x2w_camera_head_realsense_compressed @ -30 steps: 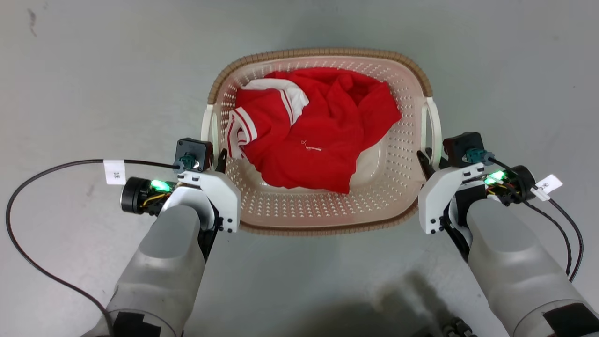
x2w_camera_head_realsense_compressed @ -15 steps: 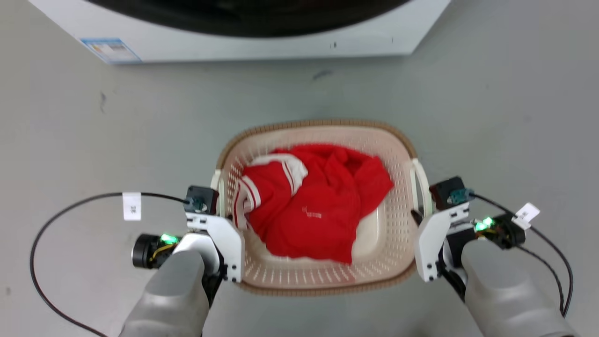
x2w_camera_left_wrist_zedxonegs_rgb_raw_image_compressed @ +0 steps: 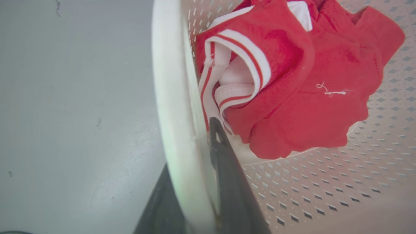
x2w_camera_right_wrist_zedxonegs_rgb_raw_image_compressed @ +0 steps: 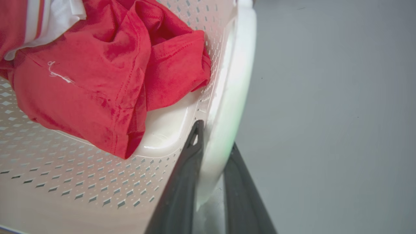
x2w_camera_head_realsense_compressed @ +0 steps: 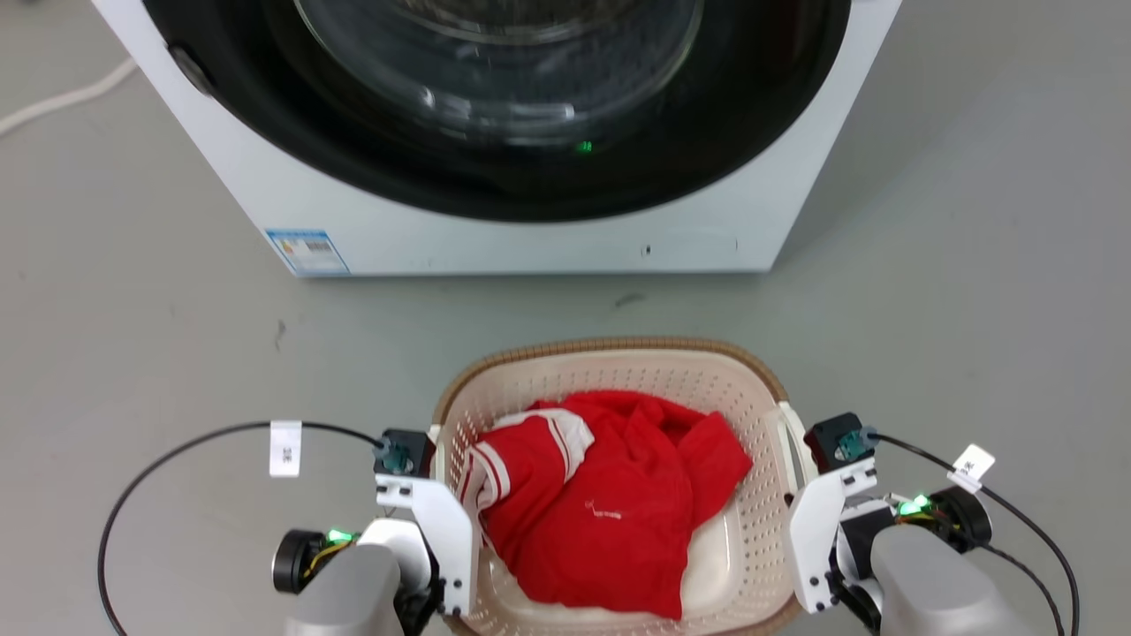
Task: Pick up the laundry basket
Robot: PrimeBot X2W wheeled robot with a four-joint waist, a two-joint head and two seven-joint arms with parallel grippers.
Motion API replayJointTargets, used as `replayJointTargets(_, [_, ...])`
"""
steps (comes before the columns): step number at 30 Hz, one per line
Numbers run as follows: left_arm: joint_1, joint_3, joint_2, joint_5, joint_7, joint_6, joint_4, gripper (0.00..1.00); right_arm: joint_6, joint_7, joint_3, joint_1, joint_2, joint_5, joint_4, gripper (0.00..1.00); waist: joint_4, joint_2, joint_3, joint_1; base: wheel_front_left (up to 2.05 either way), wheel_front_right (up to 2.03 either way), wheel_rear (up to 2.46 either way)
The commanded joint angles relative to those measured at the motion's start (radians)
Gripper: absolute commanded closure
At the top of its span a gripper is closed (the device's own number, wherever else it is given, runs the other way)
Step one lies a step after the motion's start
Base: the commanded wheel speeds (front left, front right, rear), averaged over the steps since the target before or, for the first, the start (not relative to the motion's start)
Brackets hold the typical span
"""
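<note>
The laundry basket (x2w_camera_head_realsense_compressed: 610, 346), cream perforated plastic with a brown woven-look rim, sits at the bottom centre of the head view and holds a red garment (x2w_camera_head_realsense_compressed: 610, 512) with white stripes. My left gripper (x2w_camera_head_realsense_compressed: 433, 468) is shut on the basket's white left handle (x2w_camera_left_wrist_zedxonegs_rgb_raw_image_compressed: 172, 97), one dark finger (x2w_camera_left_wrist_zedxonegs_rgb_raw_image_compressed: 227, 169) inside the wall and one outside. On the other side, my right gripper (x2w_camera_head_realsense_compressed: 795, 481) is shut on the white right handle (x2w_camera_right_wrist_zedxonegs_rgb_raw_image_compressed: 237, 81), which its fingers (x2w_camera_right_wrist_zedxonegs_rgb_raw_image_compressed: 187, 169) straddle. In the wrist views the left gripper (x2w_camera_left_wrist_zedxonegs_rgb_raw_image_compressed: 191, 146) and right gripper (x2w_camera_right_wrist_zedxonegs_rgb_raw_image_compressed: 216, 135) clamp the handle bars.
A white front-loading washer (x2w_camera_head_realsense_compressed: 530, 238) with a dark round door stands just beyond the basket. Grey floor (x2w_camera_head_realsense_compressed: 972, 265) lies on both sides. A pale cable (x2w_camera_head_realsense_compressed: 53, 97) crosses the floor at the far left.
The head camera has swung upward, bringing the washer into view and putting the basket lower and smaller in the picture. Both grippers stay clamped on the handles.
</note>
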Motion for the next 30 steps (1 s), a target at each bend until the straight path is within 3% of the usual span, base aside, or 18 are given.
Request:
replayJointTargets(1, [0.020, -0.016, -0.009, -0.007, 0.004, -0.012, -0.008, 1.00, 0.000, -0.005, 0.013, 0.012, -0.003, 0.004, -0.004, 1.00, 0.012, 0.0000, -0.061, 0.0002, 0.00, 0.00, 0.00])
replayJointTargets(13, [0.118, -0.107, -0.010, -0.115, 0.054, -0.012, -0.009, 1.00, 0.000, 0.040, 0.109, 0.093, -0.007, 0.095, -0.005, 1.00, 0.025, 0.0000, -0.216, 0.0002, 0.00, 0.00, 0.00])
replayJointTargets(30, [0.126, -0.178, -0.007, -0.187, 0.057, -0.012, 0.012, 1.00, 0.000, 0.079, 0.232, 0.140, -0.018, 0.215, -0.015, 1.00, 0.024, 0.0000, -0.297, 0.0002, 0.00, 0.00, 0.00])
